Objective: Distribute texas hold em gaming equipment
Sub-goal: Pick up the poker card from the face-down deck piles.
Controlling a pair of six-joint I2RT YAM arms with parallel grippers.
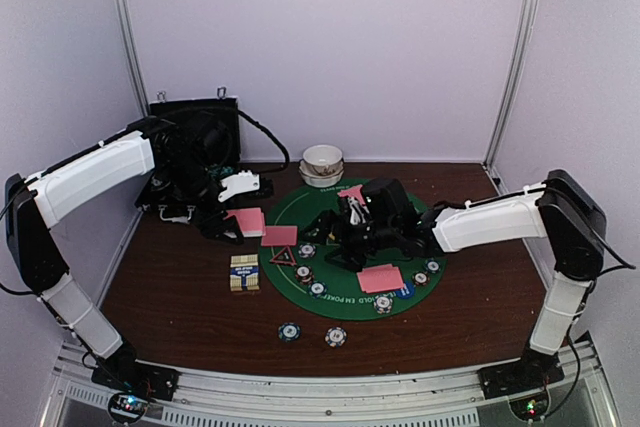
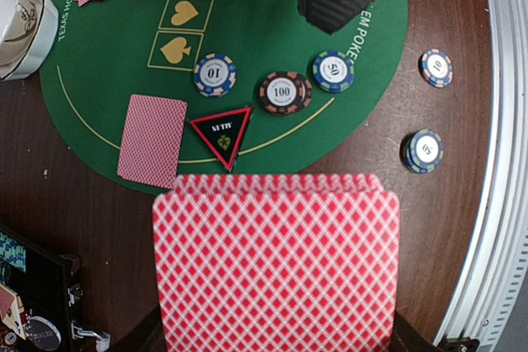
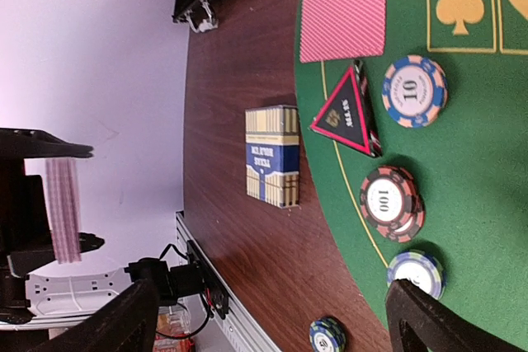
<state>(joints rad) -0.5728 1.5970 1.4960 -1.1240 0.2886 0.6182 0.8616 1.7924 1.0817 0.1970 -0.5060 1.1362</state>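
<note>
Card deck gripped at the left; right gripper spread over the mat

The pink-backed deck (image 2: 276, 261) is clamped in the left gripper (image 1: 243, 222), held above the worktop (image 1: 180, 287) just off the left edge of the green mat (image 2: 272, 30); a single card (image 2: 153, 139) lies face down on the mat's rim just beside the triangle marker (image 2: 221, 131); the left forearm is slanted down from a raised elbow; the right arm is reached leftward across the mat, its gripper (image 3: 268, 302) wide open with nothing held.
</note>
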